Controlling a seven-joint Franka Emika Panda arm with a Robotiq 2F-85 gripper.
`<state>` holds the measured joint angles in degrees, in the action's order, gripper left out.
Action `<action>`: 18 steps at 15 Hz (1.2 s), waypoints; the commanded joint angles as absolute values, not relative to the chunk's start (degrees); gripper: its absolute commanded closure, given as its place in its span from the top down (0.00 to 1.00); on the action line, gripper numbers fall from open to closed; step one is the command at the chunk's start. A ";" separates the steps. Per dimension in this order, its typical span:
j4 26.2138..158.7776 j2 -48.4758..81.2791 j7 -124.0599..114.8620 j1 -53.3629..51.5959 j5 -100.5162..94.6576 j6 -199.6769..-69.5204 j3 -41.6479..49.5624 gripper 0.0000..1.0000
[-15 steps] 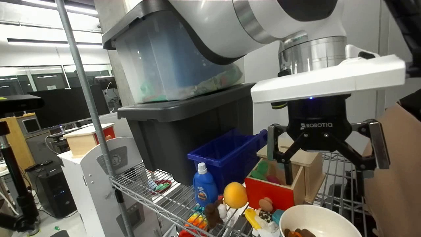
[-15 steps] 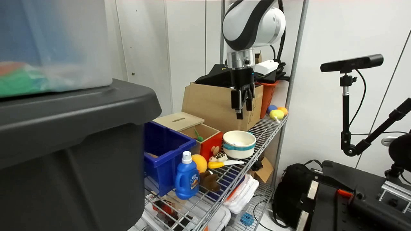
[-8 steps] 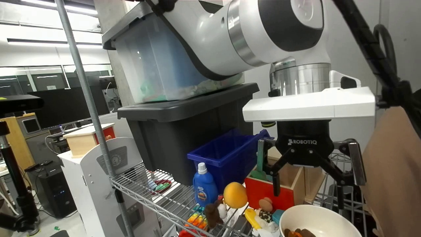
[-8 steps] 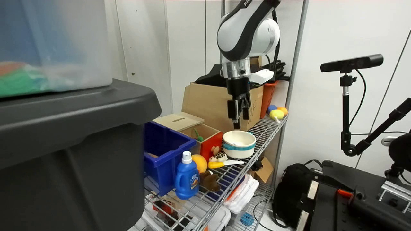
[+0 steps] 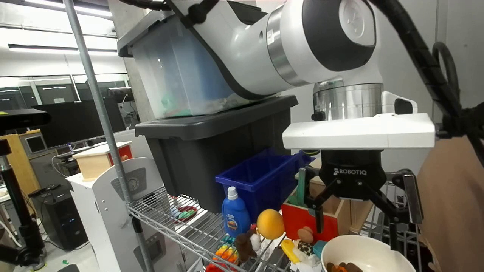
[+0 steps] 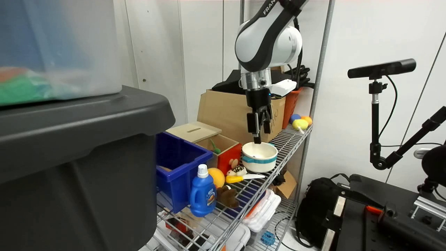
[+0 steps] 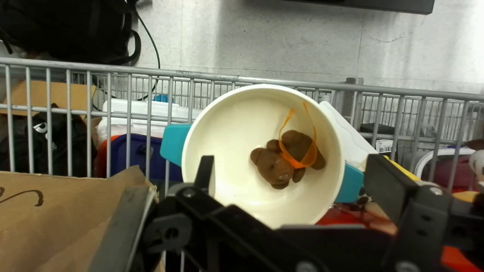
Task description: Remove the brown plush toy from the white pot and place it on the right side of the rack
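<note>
A brown plush toy with an orange ribbon lies at the bottom of the white pot, against its inner wall. In an exterior view only part of this plush toy shows over the rim; elsewhere the pot wall hides it. The pot, with teal handles, sits on the wire rack. Over the pot, pointing down, my gripper stands wide open. Seen from the wrist, the gripper has one finger over the pot's left part and the other beyond the right handle, nothing held between them.
Beside the pot stand a wooden box with a red front and a large cardboard box. A yellow-handled toy knife, orange ball, blue bottle and blue bin are close by on the rack.
The arm has come down towards the pot, a large move at first and a smaller one lately. The jaws have stayed open. Pot and plush toy have not moved.
</note>
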<state>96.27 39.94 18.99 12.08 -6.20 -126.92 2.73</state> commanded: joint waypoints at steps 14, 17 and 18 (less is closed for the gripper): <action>90.95 45.60 20.93 13.97 -5.53 -125.15 2.42 1.00; 90.13 46.11 21.13 14.11 -5.50 -124.76 2.42 1.00; 89.73 46.35 21.19 14.14 -5.52 -124.55 2.43 1.00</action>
<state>92.68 44.94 19.42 13.36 -6.20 -126.82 2.76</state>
